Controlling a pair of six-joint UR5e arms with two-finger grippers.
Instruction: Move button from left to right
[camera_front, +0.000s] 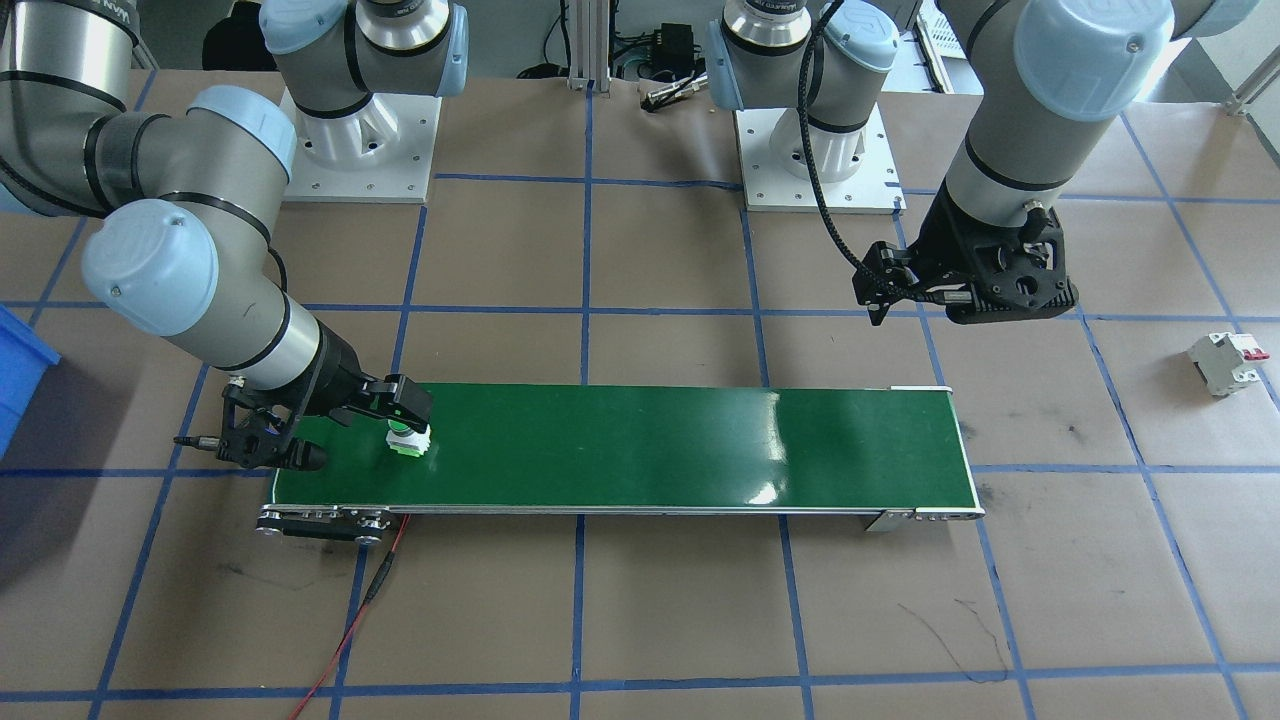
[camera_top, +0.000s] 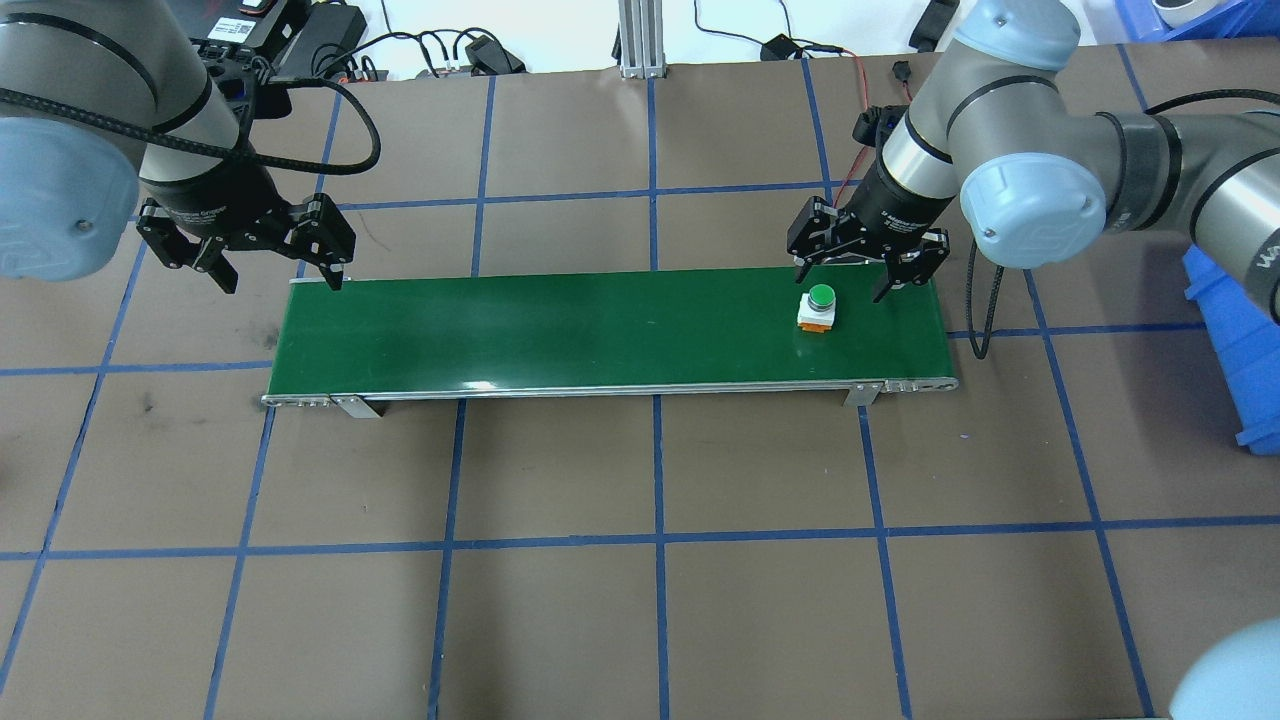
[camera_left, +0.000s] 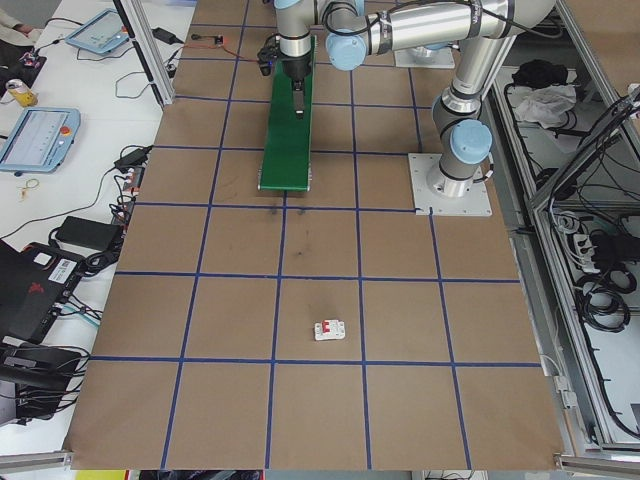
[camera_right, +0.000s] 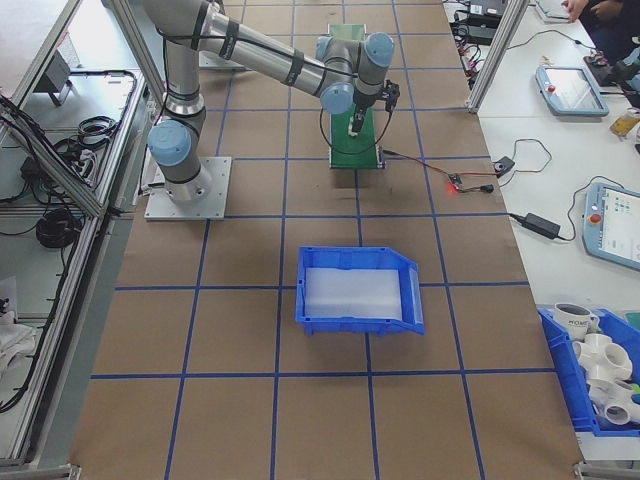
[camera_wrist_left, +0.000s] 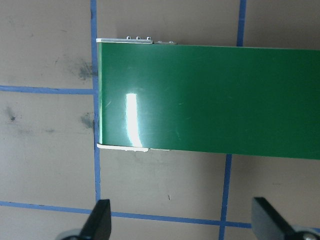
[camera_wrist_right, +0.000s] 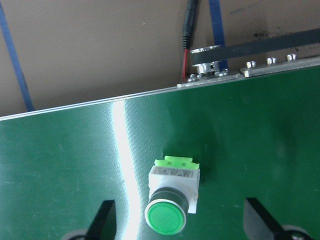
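Button (camera_top: 819, 308) | sitting upright near belt's (camera_top: 600, 330) right end | I'm judging it light, rigid, slick-capped; grip blocky white body | right claw (camera_top: 866, 262) hovering open above | left claw (camera_top: 245, 240) open at belt's left end

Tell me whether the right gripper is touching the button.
Apart. In the right wrist view the button sits between the open right gripper's fingers with green belt showing on both sides.
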